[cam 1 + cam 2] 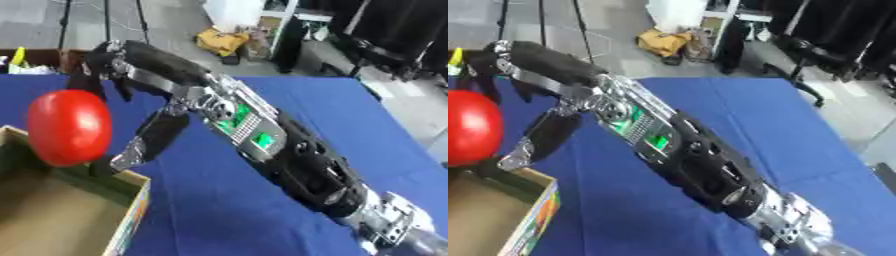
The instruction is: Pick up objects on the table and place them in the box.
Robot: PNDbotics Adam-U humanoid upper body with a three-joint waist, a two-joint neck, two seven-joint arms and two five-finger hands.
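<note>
The smooth, glossy red round object [68, 127] hangs in the air at the left of the view, just above the far edge of the open brown cardboard box [131, 181], partly over the box's inside and partly over its rim. The fingers [96, 62] of the right hand [144, 107] curve over the top and far side of the red object, and the black thumb [149, 140] with its silver tip reaches down beneath its right side, so the object is pinched between fingers above and thumb below. Outward from there, the palm and wrist show green lit panels and silver plates, and the black forearm runs down to the lower right corner, ending in a silver joint.

The box sits at the lower left on the counter [332, 115], which is covered in a deep blue cloth; the box's inside is plain brown and its outer side wall carries coloured printing. Beyond the counter's far edge lies a grey floor with a yellow bundle [220, 41] and dark furniture.
</note>
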